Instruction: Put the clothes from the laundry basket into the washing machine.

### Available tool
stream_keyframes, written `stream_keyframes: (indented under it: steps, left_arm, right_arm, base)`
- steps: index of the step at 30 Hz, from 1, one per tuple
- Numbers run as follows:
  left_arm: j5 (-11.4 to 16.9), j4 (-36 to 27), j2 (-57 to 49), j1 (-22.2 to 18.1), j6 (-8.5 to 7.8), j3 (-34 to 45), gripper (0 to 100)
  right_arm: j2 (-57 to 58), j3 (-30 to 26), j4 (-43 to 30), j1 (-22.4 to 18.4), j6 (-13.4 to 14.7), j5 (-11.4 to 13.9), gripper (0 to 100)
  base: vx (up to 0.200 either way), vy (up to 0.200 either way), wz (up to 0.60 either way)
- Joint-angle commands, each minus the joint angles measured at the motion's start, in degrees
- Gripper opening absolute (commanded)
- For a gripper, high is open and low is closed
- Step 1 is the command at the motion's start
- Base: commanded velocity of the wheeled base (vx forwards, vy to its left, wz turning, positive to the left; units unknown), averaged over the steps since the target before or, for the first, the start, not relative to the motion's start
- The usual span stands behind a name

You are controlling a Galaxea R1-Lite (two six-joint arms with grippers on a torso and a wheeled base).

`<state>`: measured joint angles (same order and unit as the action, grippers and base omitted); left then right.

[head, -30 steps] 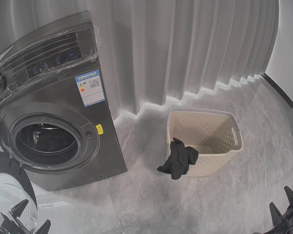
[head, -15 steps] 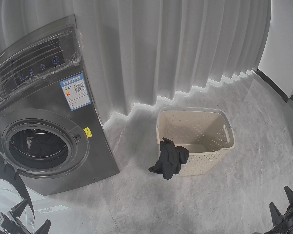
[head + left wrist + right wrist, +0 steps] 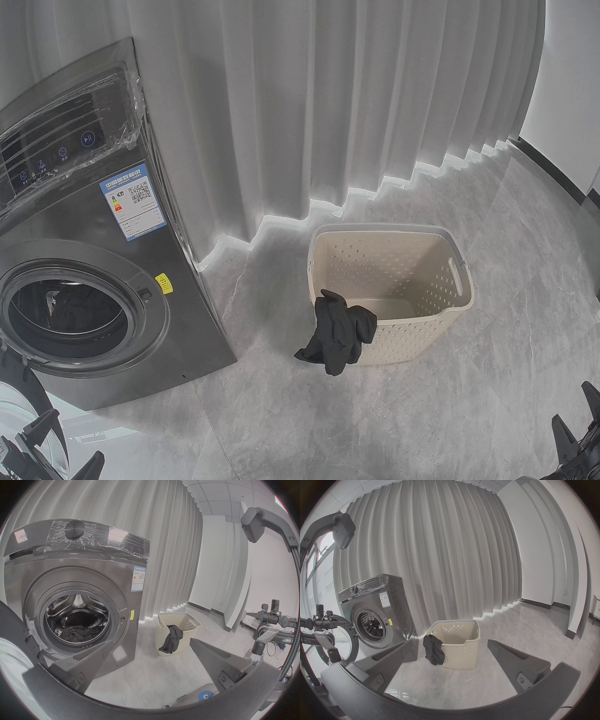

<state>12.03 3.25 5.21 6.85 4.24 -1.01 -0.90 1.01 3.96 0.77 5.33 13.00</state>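
A cream perforated laundry basket (image 3: 459,284) (image 3: 193,624) (image 3: 462,648) stands on the grey floor in front of the curtain. A black garment (image 3: 337,334) (image 3: 171,638) (image 3: 433,649) hangs over its near left rim, half outside. The grey washing machine (image 3: 119,250) (image 3: 93,573) (image 3: 400,605) stands to the left with its round door swung open; dark clothes (image 3: 78,310) (image 3: 78,632) lie in the drum. My left gripper (image 3: 53,453) (image 3: 151,653) is open and empty, low at the left, near the door. My right gripper (image 3: 578,431) (image 3: 447,658) is open and empty, low at the right.
White pleated curtains (image 3: 325,94) hang behind the basket and machine. The machine's open glass door (image 3: 25,406) sits close to my left gripper. A white wall with dark skirting (image 3: 562,169) runs along the right. Bare floor (image 3: 375,412) lies between me and the basket.
The whole head picture has shifted left, so the camera has turned right. Basket, garment and machine keep their places relative to each other. Both grippers stay at the same spots in the picture.
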Motion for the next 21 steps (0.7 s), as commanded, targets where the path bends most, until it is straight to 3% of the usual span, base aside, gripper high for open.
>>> stream_keyframes:
  steps: [1,11,17,21]
  left_arm:
    - [0.1,0.0,0.2,0.0,0.06,0.8,100]
    - [-0.1,0.1,0.2,0.0,0.06,0.8,100]
    - [-0.3,0.1,0.2,0.0,-0.46,0.8,100]
    - [-0.3,0.1,0.2,0.0,-0.29,0.8,100]
  right_arm:
    - [0.9,-1.0,0.0,0.0,-0.1,0.0,100]
    - [0.9,-1.0,0.0,0.0,-0.1,0.0,100]
    - [0.9,-1.0,0.0,0.0,-0.1,0.0,100]
    - [0.9,-1.0,0.0,0.0,-0.1,0.0,100]
  base:
    - [0.000,0.000,0.00]
    - [0.000,0.000,0.00]
    - [0.000,-0.200,0.00]
    - [0.000,0.000,0.00]
